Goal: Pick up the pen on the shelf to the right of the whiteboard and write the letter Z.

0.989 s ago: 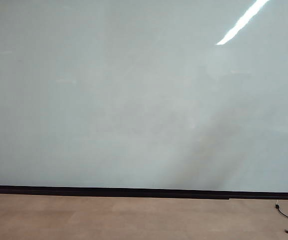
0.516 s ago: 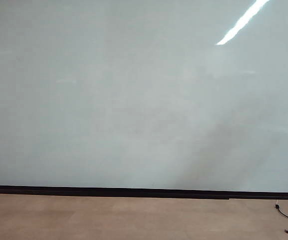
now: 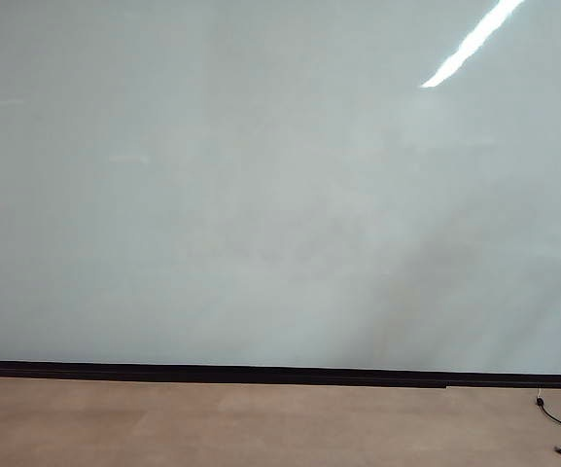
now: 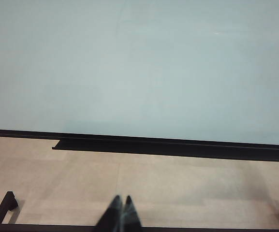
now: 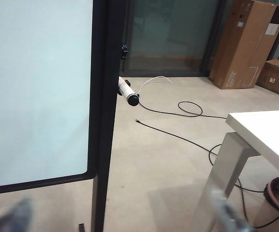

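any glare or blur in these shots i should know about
Exterior view: a bright diagonal light streak glares off the whiteboard, with a soft grey shadow lower right. Left wrist view: evenly lit; the left gripper, fingers together, is blurred. Right wrist view: the right gripper fingers, spread wide, are out of focus; the pen is fairly sharp.

The whiteboard [image 3: 261, 185] is glossy pale grey-white with a thin black strip along its lower edge, above a tan floor [image 3: 261, 428]. The pen [image 5: 128, 91] is whitish with a dark tip, near a black cable [image 5: 187, 108], brown cardboard boxes [image 5: 243, 43] and a white desk [image 5: 267, 133].
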`<state>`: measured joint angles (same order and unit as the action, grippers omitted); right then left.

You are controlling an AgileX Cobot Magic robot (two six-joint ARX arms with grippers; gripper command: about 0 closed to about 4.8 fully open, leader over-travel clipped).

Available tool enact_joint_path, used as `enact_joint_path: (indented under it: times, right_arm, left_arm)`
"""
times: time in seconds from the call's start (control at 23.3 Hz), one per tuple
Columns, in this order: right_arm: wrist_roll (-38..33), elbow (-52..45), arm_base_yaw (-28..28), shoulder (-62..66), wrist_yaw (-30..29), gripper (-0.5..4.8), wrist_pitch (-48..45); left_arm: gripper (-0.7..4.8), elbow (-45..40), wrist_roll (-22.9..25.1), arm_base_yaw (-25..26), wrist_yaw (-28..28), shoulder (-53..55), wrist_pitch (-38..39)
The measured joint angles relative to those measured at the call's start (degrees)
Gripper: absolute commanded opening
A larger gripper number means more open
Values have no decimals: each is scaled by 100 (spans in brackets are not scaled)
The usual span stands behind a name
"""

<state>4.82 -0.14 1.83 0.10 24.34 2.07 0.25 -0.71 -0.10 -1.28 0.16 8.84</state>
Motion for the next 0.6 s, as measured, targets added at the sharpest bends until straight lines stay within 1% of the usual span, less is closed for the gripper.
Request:
enact_joint_path:
  times: [0.34,0.6]
  right_arm:
    - [22,0,0,0,-2,463,-7]
    - [22,0,0,0,61,464,-452]
  left_arm:
    - [-4,2,0,0,0,0,0]
    - [-5,2,2,0,0,0,0]
